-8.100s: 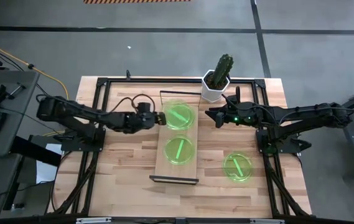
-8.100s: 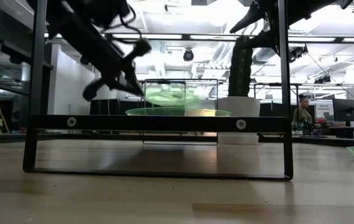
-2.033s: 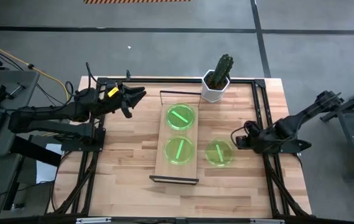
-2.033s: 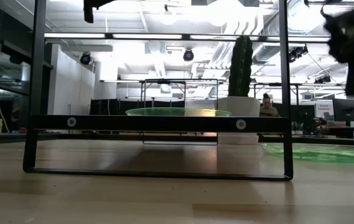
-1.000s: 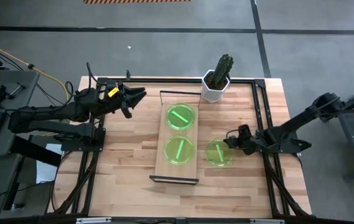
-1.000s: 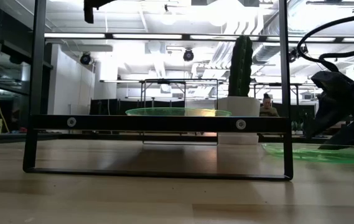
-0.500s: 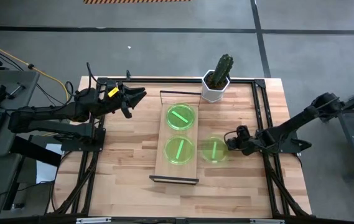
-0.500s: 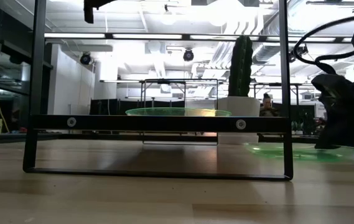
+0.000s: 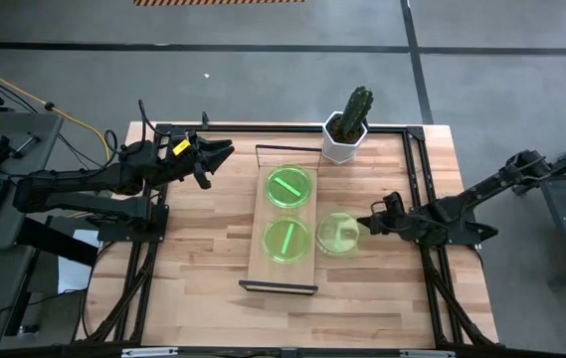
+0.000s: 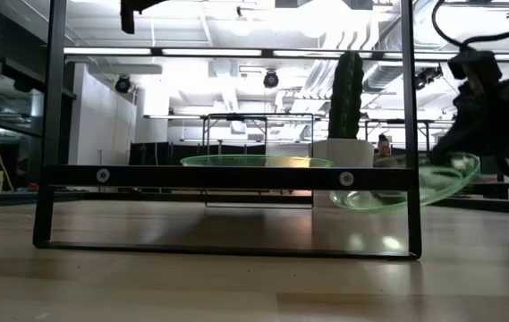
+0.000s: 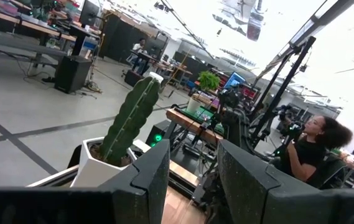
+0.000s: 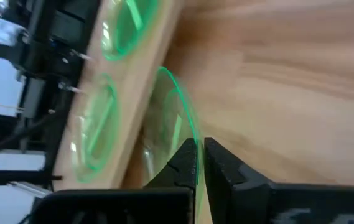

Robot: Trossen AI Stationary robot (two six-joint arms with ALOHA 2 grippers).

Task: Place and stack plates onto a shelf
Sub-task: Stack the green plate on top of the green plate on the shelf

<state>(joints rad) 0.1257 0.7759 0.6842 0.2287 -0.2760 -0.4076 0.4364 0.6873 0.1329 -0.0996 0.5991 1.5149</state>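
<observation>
The left gripper [image 9: 225,151] hangs in the air over the far left part of the table [image 9: 203,259], well apart from the shelf, with its fingers [image 11: 149,177] spread and nothing between them. In its wrist view a potted cactus [image 11: 125,127] stands ahead, and a seated person [image 11: 310,149] shows in the room beyond.

The shelf [image 9: 259,224] lies along the middle of the table, running near to far, with black end frames [image 10: 227,174]. Two plates rest flat on it: the far plate [image 9: 288,186] and the near plate [image 9: 285,240], each with a light bar across it. In the low view only one green rim on the board can be made out.

Just right of the shelf, beside the near plate, the third plate [image 9: 338,234] is off the tabletop and tilted, its left edge lower than its right [image 10: 415,183]. The right gripper [image 9: 375,221] pinches the plate's right rim, its fingers [image 12: 220,168] pressed onto the thin edge. The right arm reaches in from the table's right side.

The cactus pot [image 9: 344,139] stands at the table's far edge, right of the shelf's far end.
</observation>
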